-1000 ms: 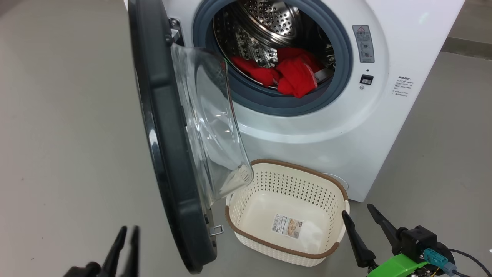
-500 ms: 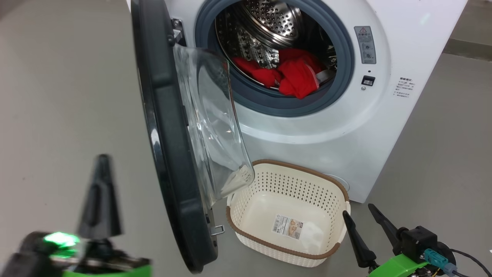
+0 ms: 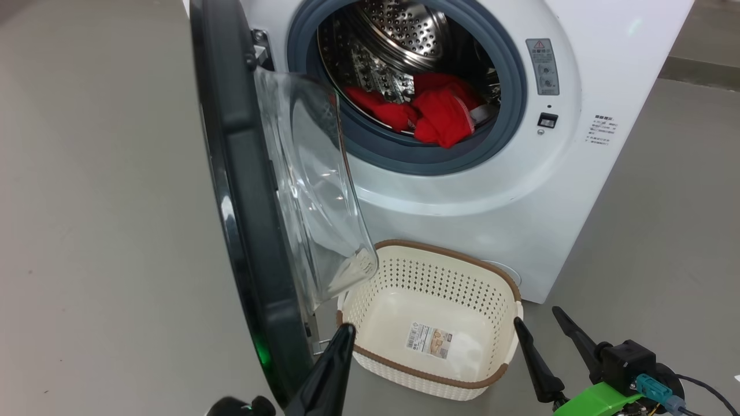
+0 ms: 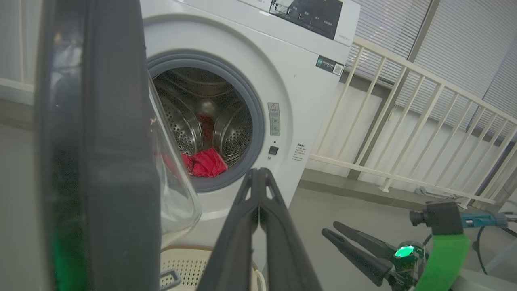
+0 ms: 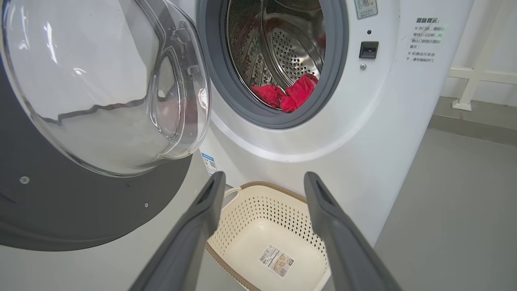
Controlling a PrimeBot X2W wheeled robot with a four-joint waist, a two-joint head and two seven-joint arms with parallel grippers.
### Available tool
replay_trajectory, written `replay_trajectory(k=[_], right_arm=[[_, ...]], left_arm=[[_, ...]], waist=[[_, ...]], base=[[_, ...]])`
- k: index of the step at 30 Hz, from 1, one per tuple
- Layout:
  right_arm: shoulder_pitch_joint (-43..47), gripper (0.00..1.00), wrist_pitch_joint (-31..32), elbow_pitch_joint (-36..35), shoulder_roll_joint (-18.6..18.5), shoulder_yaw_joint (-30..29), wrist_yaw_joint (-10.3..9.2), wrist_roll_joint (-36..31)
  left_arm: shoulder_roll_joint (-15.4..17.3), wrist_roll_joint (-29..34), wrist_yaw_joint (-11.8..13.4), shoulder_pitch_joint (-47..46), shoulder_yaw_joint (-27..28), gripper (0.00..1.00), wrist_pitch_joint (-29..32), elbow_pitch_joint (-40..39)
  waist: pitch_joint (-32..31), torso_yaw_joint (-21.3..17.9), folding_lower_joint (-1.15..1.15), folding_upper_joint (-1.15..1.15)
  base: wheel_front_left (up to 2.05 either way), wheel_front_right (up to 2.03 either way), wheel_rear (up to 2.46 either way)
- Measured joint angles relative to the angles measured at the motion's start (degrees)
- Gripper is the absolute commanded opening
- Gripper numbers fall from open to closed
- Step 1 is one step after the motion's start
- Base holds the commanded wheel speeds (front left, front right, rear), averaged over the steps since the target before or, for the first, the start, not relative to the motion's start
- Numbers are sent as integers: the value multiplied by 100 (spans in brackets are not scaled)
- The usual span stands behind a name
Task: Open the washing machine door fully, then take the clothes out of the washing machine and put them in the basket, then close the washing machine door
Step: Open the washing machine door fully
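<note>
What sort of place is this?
Probably a laundry room or utility area: a white front-load washer with clothes in the drum, a bare grey floor, and a cream railing with blinds behind.

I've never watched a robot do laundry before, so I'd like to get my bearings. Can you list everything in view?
washing machine: one, white with a grey gasket and steel drum, straight ahead.
washing machine door: one, black rim with a clear glass bowl, standing open on the left.
clothes: a red bundle with white trim, count unclear, at the drum's front lip.
basket: one, cream with a brown rim, on the floor below the opening, no clothes in it.
paper label: one, white, on the basket's bottom.
railing: one, cream, beyond the machine.
floor: grey, all round.
left gripper: one, dark, shut on nothing, low by the door's bottom edge.
right gripper: one, dark, open, beside the basket.
</note>
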Motion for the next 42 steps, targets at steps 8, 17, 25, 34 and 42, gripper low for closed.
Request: replay_trajectory(k=[8,17,25,34,42], right_arm=[[0,100,-1,-5,2,-7,0,-1],[0,100,0,-60,3,-48,0,-47],[1,100,-1,-69,14,-55,0,-47],[1,100,-1,-80,35,-48,0,-48],[-6,100,-1,-91,32,-2,0,-48]], left_arm=[[2,-196,7,-44,201,0,2,869],[-30,-265,59,-127,549,0,3,1138],[-49,-130,88,-96,1257,0,3,1138],[-15,-36,96,-83,2221,0,3,1220],[55,96,92,-320,3061,0,3,1491]], waist=[[40,2,0,0],[48,40,0,0],[73,133,0,0],[144,234,0,0],[297,216,0,0]], base=[[0,0,0],[0,0,0],[0,0,0],[0,0,0],[0,0,0]])
